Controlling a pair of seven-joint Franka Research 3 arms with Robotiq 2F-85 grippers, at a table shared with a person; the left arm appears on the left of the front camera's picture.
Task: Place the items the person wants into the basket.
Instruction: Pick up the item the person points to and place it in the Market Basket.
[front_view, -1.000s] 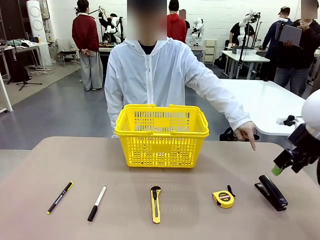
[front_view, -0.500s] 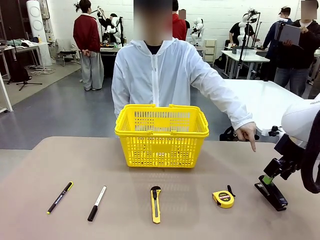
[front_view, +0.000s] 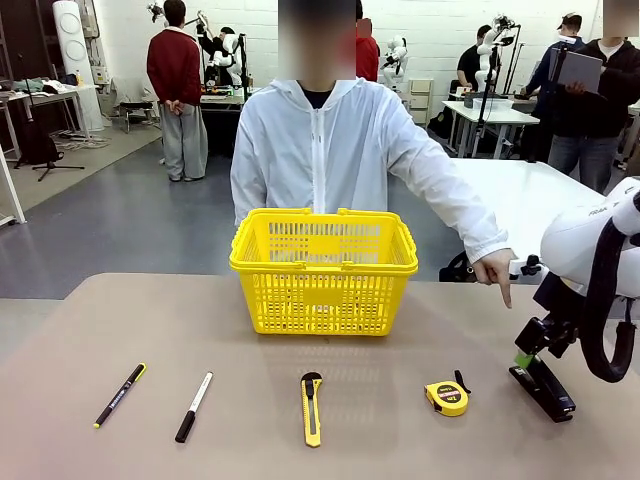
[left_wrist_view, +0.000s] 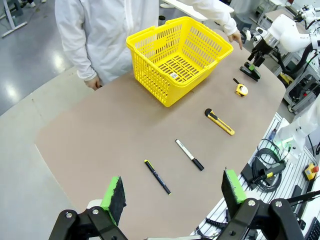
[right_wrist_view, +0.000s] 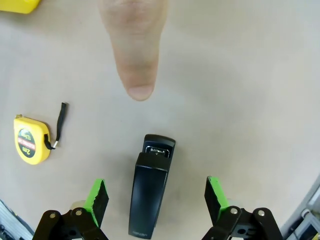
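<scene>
The left gripper (left_wrist_view: 174, 190) hangs wide open and empty, well away from the basket (front_view: 323, 270). On the robot's side of the basket, a pen (front_view: 120, 395) and the marker (front_view: 194, 407) lie to its left, a knife (front_view: 312, 408) straight before it and the tape measure (front_view: 446, 397) to its right. Farther right, the person's hand (front_view: 495, 268) points down. The right gripper (right_wrist_view: 156, 197), wide open and empty, has a pad on either side of a stapler (front_view: 543, 385), apart from it.
</scene>
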